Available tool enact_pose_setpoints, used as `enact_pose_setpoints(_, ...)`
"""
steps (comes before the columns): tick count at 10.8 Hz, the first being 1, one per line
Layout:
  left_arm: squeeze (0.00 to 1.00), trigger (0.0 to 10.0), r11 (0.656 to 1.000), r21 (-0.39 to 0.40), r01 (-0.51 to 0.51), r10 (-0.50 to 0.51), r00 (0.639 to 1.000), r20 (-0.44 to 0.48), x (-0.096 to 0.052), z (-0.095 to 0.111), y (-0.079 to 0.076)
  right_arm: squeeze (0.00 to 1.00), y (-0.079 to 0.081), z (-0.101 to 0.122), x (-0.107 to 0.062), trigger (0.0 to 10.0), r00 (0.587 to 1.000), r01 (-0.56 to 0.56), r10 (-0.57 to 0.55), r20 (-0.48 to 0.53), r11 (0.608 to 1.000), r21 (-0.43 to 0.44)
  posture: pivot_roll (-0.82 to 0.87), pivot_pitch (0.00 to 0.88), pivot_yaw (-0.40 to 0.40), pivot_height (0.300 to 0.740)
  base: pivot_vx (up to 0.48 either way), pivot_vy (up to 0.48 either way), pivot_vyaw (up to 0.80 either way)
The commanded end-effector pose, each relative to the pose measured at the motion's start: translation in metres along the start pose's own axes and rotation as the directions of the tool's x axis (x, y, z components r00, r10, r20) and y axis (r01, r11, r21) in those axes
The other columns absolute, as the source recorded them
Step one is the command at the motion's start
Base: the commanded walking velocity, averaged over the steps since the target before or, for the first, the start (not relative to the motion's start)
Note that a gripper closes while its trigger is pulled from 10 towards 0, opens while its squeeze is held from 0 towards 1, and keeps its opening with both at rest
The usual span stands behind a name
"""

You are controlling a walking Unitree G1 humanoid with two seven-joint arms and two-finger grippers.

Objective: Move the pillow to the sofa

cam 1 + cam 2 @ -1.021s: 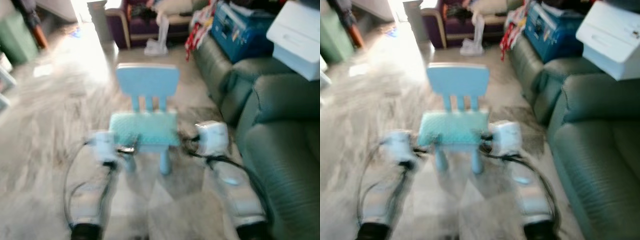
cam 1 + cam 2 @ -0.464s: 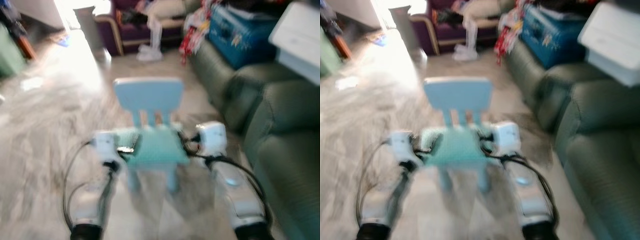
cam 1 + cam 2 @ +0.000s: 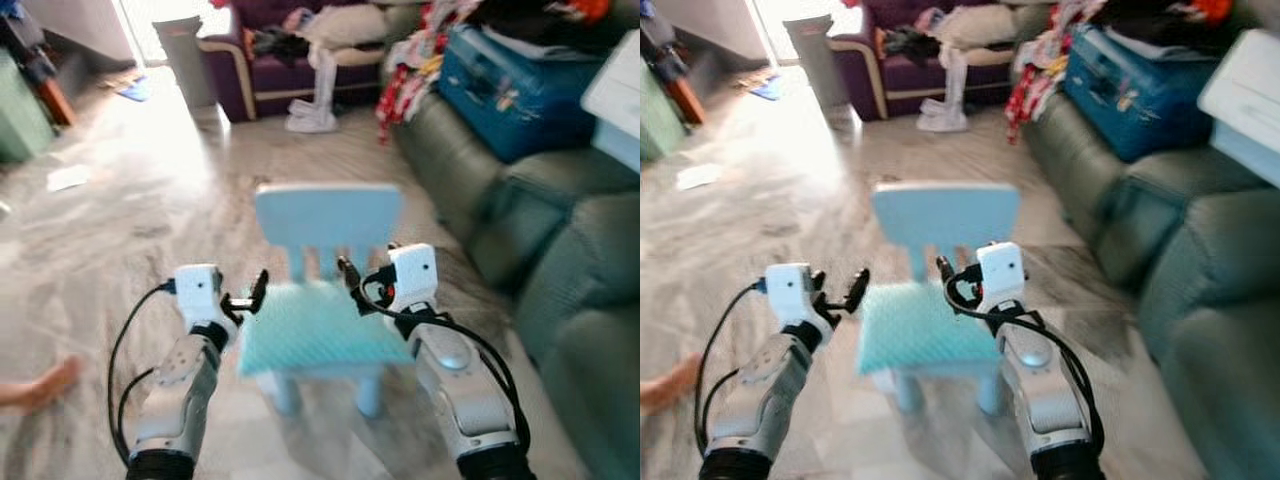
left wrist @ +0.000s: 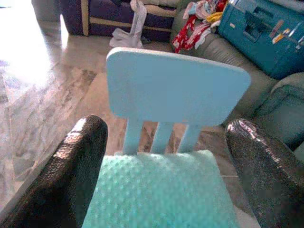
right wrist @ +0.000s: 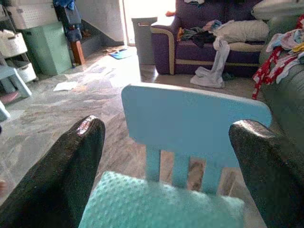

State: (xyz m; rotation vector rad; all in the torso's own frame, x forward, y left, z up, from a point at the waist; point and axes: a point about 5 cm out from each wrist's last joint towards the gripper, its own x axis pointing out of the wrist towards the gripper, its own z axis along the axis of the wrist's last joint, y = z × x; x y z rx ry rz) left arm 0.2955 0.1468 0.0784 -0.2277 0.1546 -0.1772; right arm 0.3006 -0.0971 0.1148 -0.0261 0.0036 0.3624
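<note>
Pillow (image 3: 315,330), a thin teal one with a bumpy surface, lies flat on the seat of a small light blue chair (image 3: 328,214) that stands on the marble floor (image 3: 120,190). The green sofa (image 3: 560,290) is just beside the chair, on the robot's right.

The danger I see is the grip. The pillow is thin and soft, so if the fingers close too high they may catch nothing, and if too low they may hit the hard seat and push the light chair away. A pull from one side alone could also drag the pillow off the front edge to the floor.

Both arms are stretched forward and low. Both grippers are still in front of the chair and higher than the pillow. In the wrist views each has its black fingers (image 4: 76,175) spread wide with the pillow in view between them, holding nothing.
</note>
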Motion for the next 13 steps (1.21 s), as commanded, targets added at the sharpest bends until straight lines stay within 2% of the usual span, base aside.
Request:
enact_pose_setpoints(1,0.0,10.0,1.0,0.009,-0.006,0.006,1.0,-0.018,0.0021,-0.0021,-0.0032,0.0,-0.0057,0.0011,-0.0007,10.0,1.0,0.02,-0.02,0.004,1.0,-0.006,-0.19,0.075,0.044,0.74,0.0,0.0,0.0)
enact_pose_setpoints(9,0.0,10.0,1.0,0.003,-0.002,0.002,1.0,-0.004,0.0024,0.0,-0.005,0.0,-0.0032,0.0016,0.001,10.0,1.0,0.006,-0.006,0.004,1.0,-0.016,-0.18,0.07,0.038,0.74,0.0,0.0,0.0)
enact_pose_setpoints(12,0.0,10.0,1.0,-0.016,-0.012,0.012,1.0,-0.009,0.0028,-0.0012,-0.0045,0.0,-0.0033,0.0016,0.0025,10.0,1.0,0.01,-0.01,-0.004,1.0,-0.013,-0.18,0.073,0.04,0.74,0.0,0.0,-0.78)
enact_pose_setpoints(13,0.0,10.0,1.0,-0.017,-0.003,0.003,1.0,-0.007,0.0025,-0.0008,-0.0062,0.0,-0.0032,0.0014,0.0021,10.0,1.0,0.014,-0.014,-0.001,1.0,-0.008,-0.18,0.073,0.04,0.74,0.0,0.0,0.0)
